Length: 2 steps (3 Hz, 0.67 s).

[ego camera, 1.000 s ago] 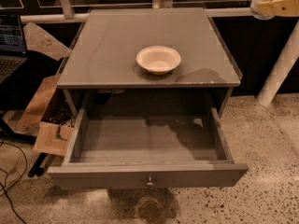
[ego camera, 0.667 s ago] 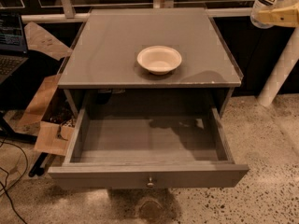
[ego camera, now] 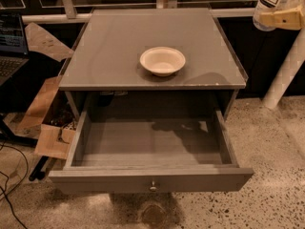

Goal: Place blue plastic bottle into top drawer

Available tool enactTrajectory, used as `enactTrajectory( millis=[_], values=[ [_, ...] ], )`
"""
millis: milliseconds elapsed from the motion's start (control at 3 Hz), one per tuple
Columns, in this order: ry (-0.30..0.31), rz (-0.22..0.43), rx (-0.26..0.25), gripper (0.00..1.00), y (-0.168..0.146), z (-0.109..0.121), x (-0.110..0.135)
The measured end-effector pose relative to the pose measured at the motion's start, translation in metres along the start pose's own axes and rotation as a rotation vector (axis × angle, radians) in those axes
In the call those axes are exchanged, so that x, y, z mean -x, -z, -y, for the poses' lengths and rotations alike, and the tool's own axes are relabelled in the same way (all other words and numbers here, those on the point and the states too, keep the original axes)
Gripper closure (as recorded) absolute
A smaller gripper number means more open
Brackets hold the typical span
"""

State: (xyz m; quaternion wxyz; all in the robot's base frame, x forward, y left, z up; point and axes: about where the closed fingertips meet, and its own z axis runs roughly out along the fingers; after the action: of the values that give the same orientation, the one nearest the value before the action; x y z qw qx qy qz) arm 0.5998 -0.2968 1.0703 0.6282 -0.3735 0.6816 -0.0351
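Note:
The blue plastic bottle (ego camera: 268, 4) is clear with a white-and-dark label. It hangs at the top right corner of the camera view, beyond the table's right edge and partly cut off by the frame. My gripper (ego camera: 276, 19) is shut on it, with one cream finger (ego camera: 286, 19) across its lower part. The top drawer (ego camera: 143, 147) stands pulled wide open below the tabletop. Its grey inside is bare, and a round knob (ego camera: 153, 186) sits on its front panel. The bottle is well above and to the right of the drawer.
A shallow cream bowl (ego camera: 162, 60) sits on the grey tabletop (ego camera: 114, 46). A white post (ego camera: 285, 73) leans at the right. Cardboard pieces (ego camera: 45, 123) and cables lie on the floor at the left, with a laptop (ego camera: 9, 46) behind them.
My gripper with the bottle has come down a little at the top right, so more of the bottle and finger shows. The drawer and bowl have not moved.

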Motion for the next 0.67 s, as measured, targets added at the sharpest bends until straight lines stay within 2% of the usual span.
enactTrajectory(
  millis=[333,667],
  values=[
    [-0.088,0.008,0.002,1.00,0.001,-0.020,-0.016],
    [-0.149,-0.008,-0.030,1.00,0.005,-0.042,-0.036]
  ],
)
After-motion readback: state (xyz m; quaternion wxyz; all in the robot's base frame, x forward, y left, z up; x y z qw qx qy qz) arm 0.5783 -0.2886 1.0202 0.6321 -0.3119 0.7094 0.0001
